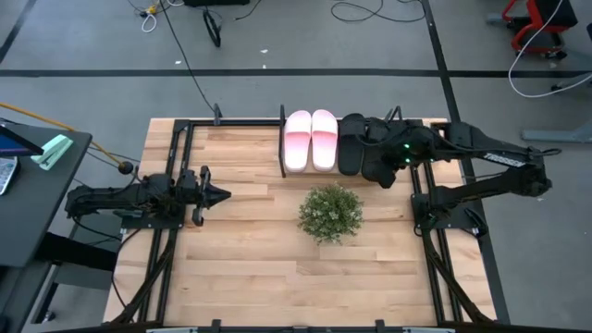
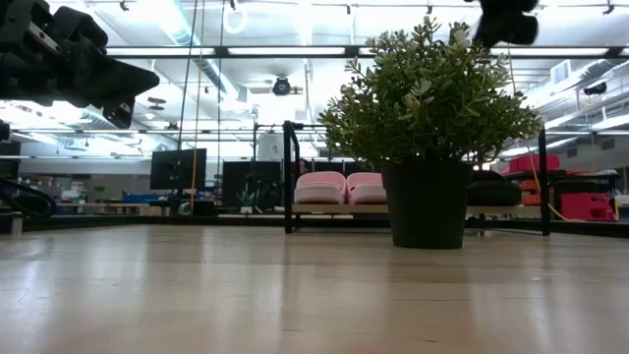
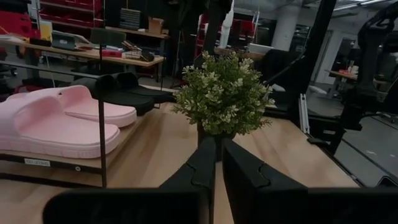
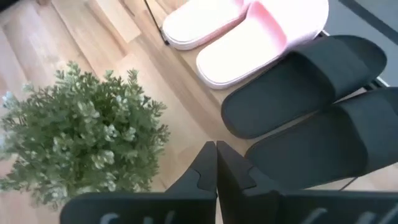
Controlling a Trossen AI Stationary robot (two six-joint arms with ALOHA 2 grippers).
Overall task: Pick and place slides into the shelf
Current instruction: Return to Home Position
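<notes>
Two pale pink slides point(image 1: 311, 139) and two black slides point(image 1: 351, 143) lie side by side on their soles on the shelf point(image 1: 282, 139) at the table's far edge. My right arm partly covers the right-hand black slide point(image 4: 336, 143). My right gripper point(image 1: 384, 174) is shut and hangs high above the near ends of the black slides point(image 4: 305, 81), touching nothing; in the low view the right gripper point(image 2: 506, 20) is at the top edge. My left gripper point(image 1: 222, 194) is shut and waits at the table's left, raised, pointing right; its shut tips point(image 3: 217, 162) show in the left wrist view.
A small green bushy plant point(image 1: 330, 213) in a dark pot point(image 2: 427, 206) stands mid-table, just near of the shelf and close to my right gripper. Black frame rails point(image 1: 171, 176) run along the table's left and right sides. Bare wood point(image 1: 250, 268) lies near and left of the plant.
</notes>
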